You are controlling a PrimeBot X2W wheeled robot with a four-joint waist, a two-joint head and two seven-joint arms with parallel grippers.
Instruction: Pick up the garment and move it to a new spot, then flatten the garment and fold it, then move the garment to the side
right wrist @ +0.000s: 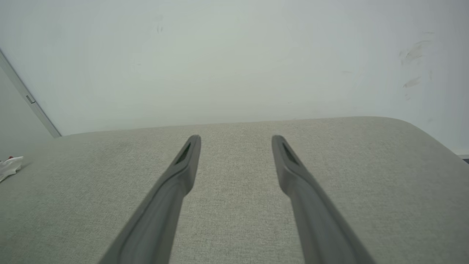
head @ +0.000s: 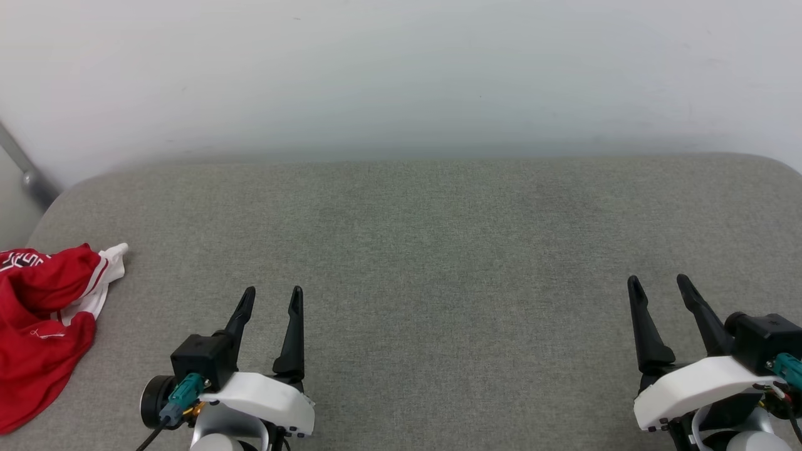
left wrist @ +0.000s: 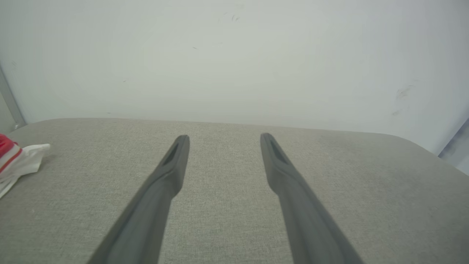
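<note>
A grey, woven-fabric surface [head: 438, 250] with rounded far corners stretched across the head view, backed by a plain pale wall [head: 401, 75]. We found the garment [head: 37, 326] crumpled at the surface's far left edge. It was a red heap with a white, red-striped sleeve poking toward the wall and a scrap of black-and-white lettering at its upper left. Part of it ran out of the frame. A slanted grey metal strip [head: 25, 169] stood against the wall just behind that corner.

The left gripper [head: 273, 290] was at the lower left, its two dark fingers spread apart and grasping nothing. It was near the garment but clear of it, with bare fabric between them. The right gripper [head: 658, 279] was at the lower right, well apart from the garment, its fingers likewise spread and empty.

From the left wrist view we saw the white sleeve with its red stripes lying at the left edge, and the fingers pointing over the grey weave toward the wall. From the right wrist view we made out a small white tip of cloth at the far left. Dark scuff marks [right wrist: 414, 51] showed on the wall at the upper right. The weave lay flat and lightly mottled under both grippers.
</note>
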